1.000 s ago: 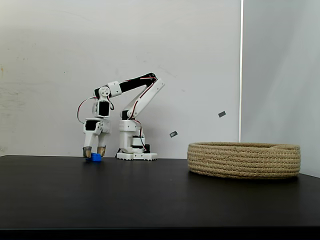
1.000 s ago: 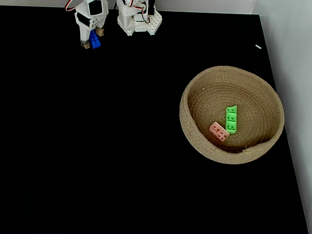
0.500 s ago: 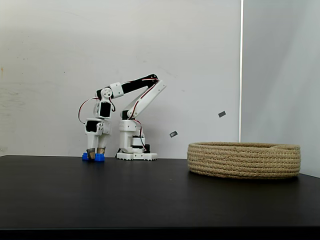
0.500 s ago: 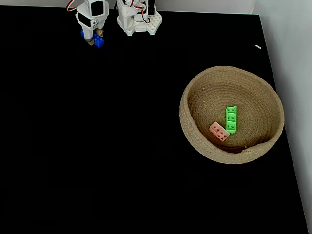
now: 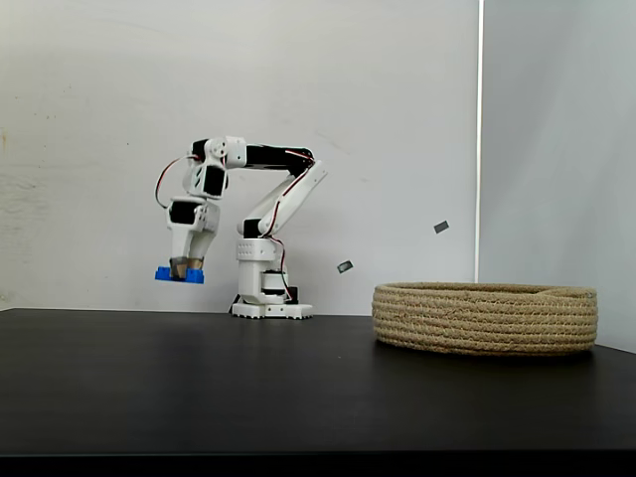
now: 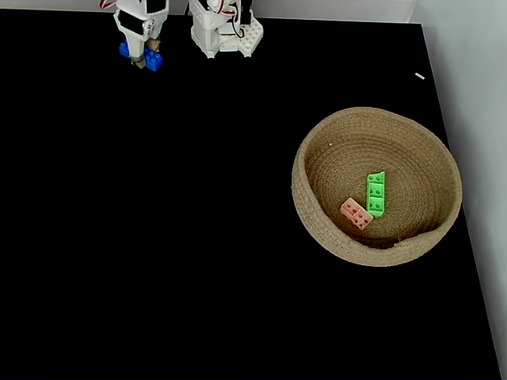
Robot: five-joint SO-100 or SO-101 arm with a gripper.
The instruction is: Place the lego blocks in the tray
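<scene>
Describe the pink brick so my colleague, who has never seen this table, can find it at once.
Find the round rope basket on the right of the black table in the fixed view from above. Two bricks lie inside, near its front wall. The pink brick is the pale one on the left, touching the bright green brick.

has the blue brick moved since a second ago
Yes. The blue brick has gone up: it sat on the table beside the robot base and is now clear of it, held in the tool.

Black tabletop; white wall behind; even light.
</scene>
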